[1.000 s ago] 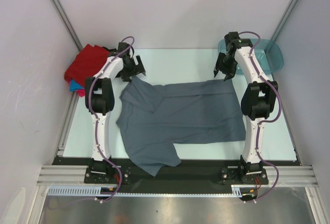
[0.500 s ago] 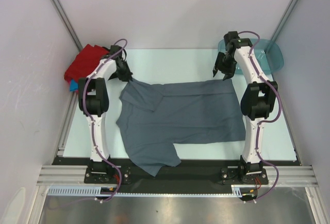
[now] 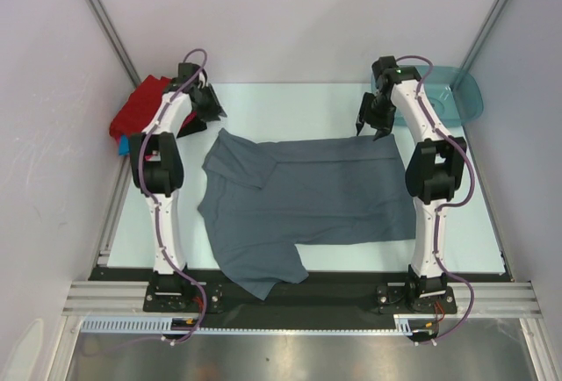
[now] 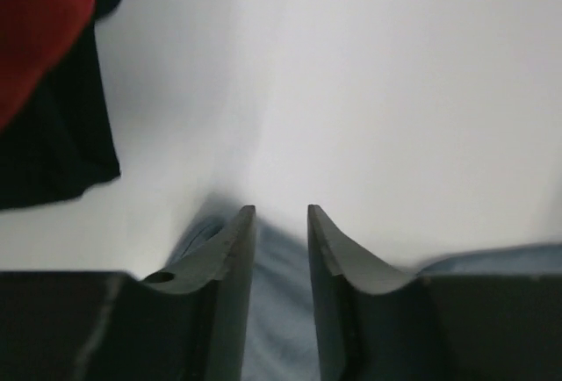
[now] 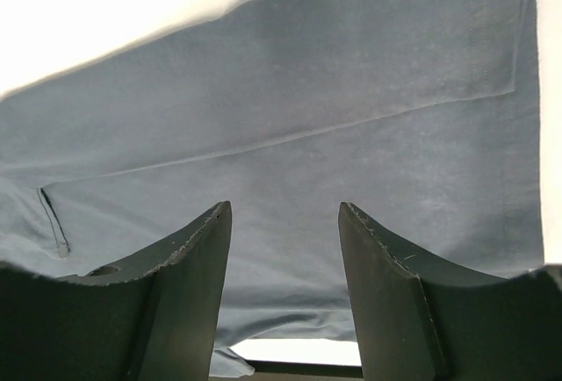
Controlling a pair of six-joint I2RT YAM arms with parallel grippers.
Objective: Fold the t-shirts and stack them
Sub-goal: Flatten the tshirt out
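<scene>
The left tool [image 4: 279, 211] is pulling back from the grey-blue t-shirt [image 3: 316, 197].
Its jaws are sitting narrow now, after being wide a moment ago, with blurry blue cloth showing between them; I cannot tell if they are pinching it. It is sitting nearer the red t-shirt [image 3: 139, 111] than before, yet the grey-blue t-shirt is lying spread on the tabletop [image 3: 290, 104], so the fold is probably not starting yet. The right tool [image 5: 284, 207] is hanging half wide over the shirt's far edge, holding nothing.

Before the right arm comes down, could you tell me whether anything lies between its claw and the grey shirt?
Nothing visible does: the right claw hangs open, and its wrist view shows only the bare cloth of the grey shirt beneath it.
</scene>
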